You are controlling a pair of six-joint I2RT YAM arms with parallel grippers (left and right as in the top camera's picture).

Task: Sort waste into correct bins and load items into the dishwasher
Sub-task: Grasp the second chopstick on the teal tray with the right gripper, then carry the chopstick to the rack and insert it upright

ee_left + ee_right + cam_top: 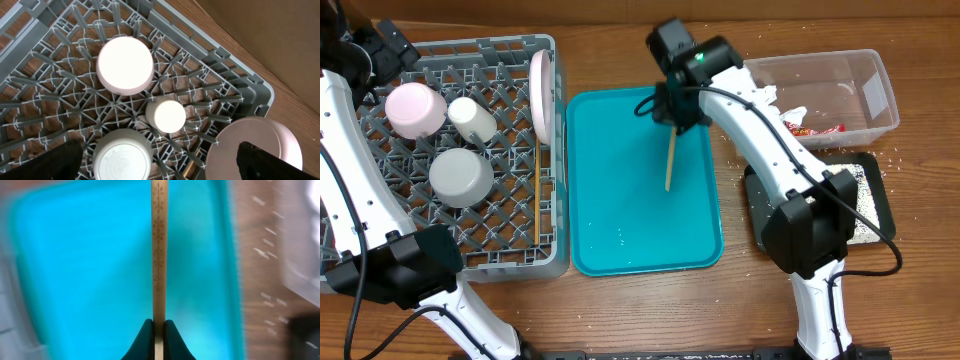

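Right claw (pixel 159 326) clamped on one chopstick (pixel 159 255) | left claw (pixel 160 156) apart | rack (pixel 510 228): second chopstick (pixel 537 190), four dishes (pixel 415 108)

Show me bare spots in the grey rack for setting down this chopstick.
Bare lattice lies between the grey bowl and the near wall of the rack, left of the chopstick lying there. The far half is crowded: pink dish, cup, upright plate.

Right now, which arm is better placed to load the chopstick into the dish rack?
Right: its jaws grip the chopstick above the teal tray, beside the dish rack; left jaws open.
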